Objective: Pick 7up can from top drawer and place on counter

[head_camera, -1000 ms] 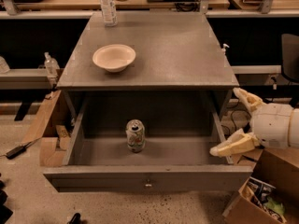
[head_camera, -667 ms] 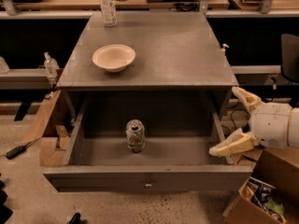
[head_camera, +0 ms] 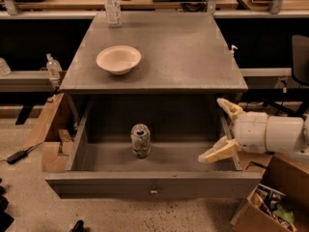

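The 7up can (head_camera: 140,140) stands upright on the floor of the open top drawer (head_camera: 152,183), near its middle. The drawer is pulled out from under the grey speckled counter (head_camera: 183,52). My gripper (head_camera: 221,129) is at the right side of the drawer, over its right wall, well to the right of the can and apart from it. Its two beige fingers (head_camera: 218,152) are spread wide and hold nothing.
A beige bowl (head_camera: 118,59) sits on the counter's left part and a clear plastic bottle (head_camera: 112,5) stands at its back left corner. A wooden bench runs behind. A cardboard box (head_camera: 270,202) stands at the lower right, wooden boards at the left.
My gripper has shifted slightly left, toward the drawer. The can and the drawer have not moved.
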Controlling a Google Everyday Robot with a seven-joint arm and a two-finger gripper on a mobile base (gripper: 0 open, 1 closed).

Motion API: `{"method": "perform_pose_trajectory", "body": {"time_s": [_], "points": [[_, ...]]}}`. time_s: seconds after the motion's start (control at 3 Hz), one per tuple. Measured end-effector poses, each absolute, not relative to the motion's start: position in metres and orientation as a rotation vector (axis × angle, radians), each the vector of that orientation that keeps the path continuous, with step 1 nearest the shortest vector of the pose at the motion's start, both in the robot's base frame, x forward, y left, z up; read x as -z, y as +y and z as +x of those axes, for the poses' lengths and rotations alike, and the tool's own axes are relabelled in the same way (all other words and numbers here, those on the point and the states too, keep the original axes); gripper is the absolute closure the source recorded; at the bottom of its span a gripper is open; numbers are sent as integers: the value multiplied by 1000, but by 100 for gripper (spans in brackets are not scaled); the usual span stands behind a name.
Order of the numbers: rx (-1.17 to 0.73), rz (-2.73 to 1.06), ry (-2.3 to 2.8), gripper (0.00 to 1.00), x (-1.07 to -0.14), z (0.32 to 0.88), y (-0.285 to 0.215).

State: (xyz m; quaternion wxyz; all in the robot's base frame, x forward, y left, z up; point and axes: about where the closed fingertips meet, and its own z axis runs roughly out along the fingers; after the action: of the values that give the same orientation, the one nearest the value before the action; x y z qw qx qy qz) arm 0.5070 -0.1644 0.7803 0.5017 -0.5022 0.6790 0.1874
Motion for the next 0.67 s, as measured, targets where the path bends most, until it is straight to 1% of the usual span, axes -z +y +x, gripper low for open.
{"method": "perform_pose_trajectory", "body": {"time_s": [0.67], "points": [[-581,-1212,1600,0,-724,563,-125]]}}
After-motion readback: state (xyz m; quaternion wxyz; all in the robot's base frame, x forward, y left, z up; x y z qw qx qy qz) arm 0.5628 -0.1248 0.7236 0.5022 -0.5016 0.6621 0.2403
